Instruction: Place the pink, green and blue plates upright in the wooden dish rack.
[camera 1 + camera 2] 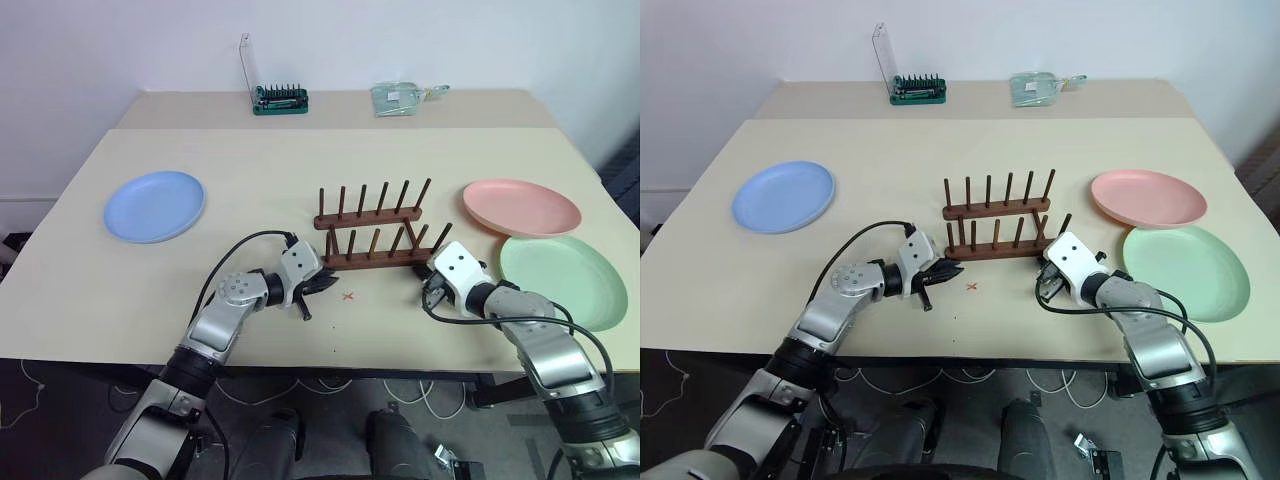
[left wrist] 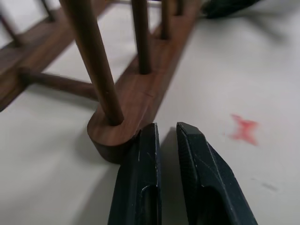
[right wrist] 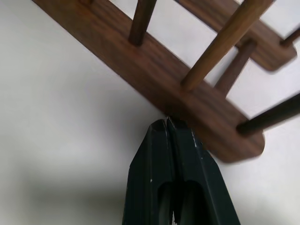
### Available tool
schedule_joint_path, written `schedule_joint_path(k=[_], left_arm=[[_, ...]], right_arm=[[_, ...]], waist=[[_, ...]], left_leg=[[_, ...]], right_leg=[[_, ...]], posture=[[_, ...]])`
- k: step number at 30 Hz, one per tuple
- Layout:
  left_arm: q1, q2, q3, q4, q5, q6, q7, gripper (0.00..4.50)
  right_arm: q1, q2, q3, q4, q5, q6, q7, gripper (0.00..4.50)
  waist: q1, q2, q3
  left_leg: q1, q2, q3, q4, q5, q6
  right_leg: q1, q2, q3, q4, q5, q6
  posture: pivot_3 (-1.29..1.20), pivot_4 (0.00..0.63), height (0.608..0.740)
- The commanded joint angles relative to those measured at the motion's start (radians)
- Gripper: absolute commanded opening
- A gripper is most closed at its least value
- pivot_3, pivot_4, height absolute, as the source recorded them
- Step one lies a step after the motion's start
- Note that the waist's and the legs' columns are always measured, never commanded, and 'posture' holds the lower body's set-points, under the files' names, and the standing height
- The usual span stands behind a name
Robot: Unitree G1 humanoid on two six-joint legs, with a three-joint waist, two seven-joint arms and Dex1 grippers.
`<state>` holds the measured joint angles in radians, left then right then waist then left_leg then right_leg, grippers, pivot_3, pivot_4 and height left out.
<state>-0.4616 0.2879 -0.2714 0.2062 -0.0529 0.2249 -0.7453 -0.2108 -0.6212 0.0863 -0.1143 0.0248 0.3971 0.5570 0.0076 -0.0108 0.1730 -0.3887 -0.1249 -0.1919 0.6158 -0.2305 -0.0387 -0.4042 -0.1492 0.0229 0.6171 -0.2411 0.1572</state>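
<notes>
Both grippers, left nearly closed and right closed, holding nothing, tips against the near rail of the rack.

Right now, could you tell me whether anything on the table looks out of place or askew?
Nothing is spilled or damaged. The dish rack sits empty and slightly skewed to the table edge, with both shut hands, left and right, at the ends of its near rail. There is a small red cross on the table.

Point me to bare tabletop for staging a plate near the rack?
Free: the table between blue plate and dish rack. Also behind the rack. Crowded: rack's front, both grippers at its near rail; right side, pink plate and green plate.
</notes>
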Motion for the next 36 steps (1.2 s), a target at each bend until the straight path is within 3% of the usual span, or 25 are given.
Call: schedule_joint_path(k=[1,10,14,18,22,23,24,34,36], left_arm=[[-0.022,0.006,0.055,0.081,0.035,-0.006,0.094,0.62],[-0.029,0.005,0.046,0.118,0.037,-0.047,0.108,0.62],[-0.010,0.018,0.050,0.079,0.025,-0.063,0.089,0.62],[0.033,0.037,0.076,-0.053,-0.075,-0.105,-0.014,0.57],[0.059,0.047,0.080,-0.155,-0.154,-0.047,-0.092,0.57],[0.068,0.056,0.056,-0.185,-0.157,-0.050,-0.125,0.57],[0.073,0.060,0.037,-0.207,-0.162,-0.043,-0.150,0.57],[0.071,0.051,0.012,-0.277,-0.194,0.001,-0.208,0.57],[0.080,0.053,0.015,-0.287,-0.194,0.008,-0.204,0.57]], right_arm=[[-0.054,0.027,0.013,0.048,-0.048,-0.027,-0.042,0.00],[-0.076,0.034,0.008,0.076,-0.069,-0.051,-0.043,0.00],[-0.007,-0.024,-0.044,-0.057,0.034,-0.044,0.083,0.00],[0.035,-0.132,-0.176,-0.179,0.155,0.046,0.195,1.25],[0.007,-0.210,-0.226,-0.147,0.102,0.023,0.161,3.40],[-0.021,-0.248,-0.217,-0.088,0.042,-0.017,0.135,3.72],[-0.054,-0.274,-0.206,-0.027,-0.009,-0.049,0.110,4.35],[-0.346,-0.262,0.022,0.551,-0.303,-0.338,-0.037,4.35],[-0.388,-0.250,0.063,0.635,-0.336,-0.385,-0.042,3.81]], waist=[[-0.003,0.000,0.000],[-0.005,0.000,0.000],[-0.003,0.000,0.000],[-0.016,0.001,0.000],[-0.016,0.001,0.001],[-0.018,0.001,0.001],[-0.019,0.001,0.001],[-0.022,0.002,0.001],[-0.021,0.002,0.001]], left_leg=[[0.000,0.000,0.000,0.000,0.000,0.000],[0.000,0.000,0.000,0.000,0.000,-0.001],[0.000,0.000,0.000,0.000,0.000,0.000],[-0.001,0.000,0.000,-0.001,0.000,0.000],[-0.002,0.000,0.000,0.000,0.000,0.000],[-0.002,0.000,0.000,0.001,0.000,0.000],[-0.002,0.000,0.000,0.000,0.000,0.000],[-0.002,0.000,0.002,0.000,0.000,0.000],[-0.002,0.000,0.002,-0.001,0.000,0.000]], right_leg=[[0.000,0.000,0.000,0.000,0.000,0.000],[0.000,0.000,0.000,0.000,0.000,0.000],[0.000,0.000,0.000,0.000,0.000,0.000],[-0.001,0.000,0.000,-0.001,0.000,0.000],[-0.001,0.000,0.000,0.000,0.001,0.000],[-0.001,0.000,0.000,0.000,0.001,0.000],[-0.001,0.000,0.000,0.000,0.001,0.000],[-0.002,0.000,0.001,0.000,0.001,0.000],[-0.002,0.000,0.001,-0.001,0.001,0.000]], posture=[[0.00,0.150,0.740],[0.00,0.150,0.740],[0.00,0.150,0.740],[0.00,0.150,0.740],[0.00,0.150,0.740],[0.00,0.150,0.740],[0.00,0.150,0.740],[0.00,0.150,0.740],[0.00,0.150,0.740]])
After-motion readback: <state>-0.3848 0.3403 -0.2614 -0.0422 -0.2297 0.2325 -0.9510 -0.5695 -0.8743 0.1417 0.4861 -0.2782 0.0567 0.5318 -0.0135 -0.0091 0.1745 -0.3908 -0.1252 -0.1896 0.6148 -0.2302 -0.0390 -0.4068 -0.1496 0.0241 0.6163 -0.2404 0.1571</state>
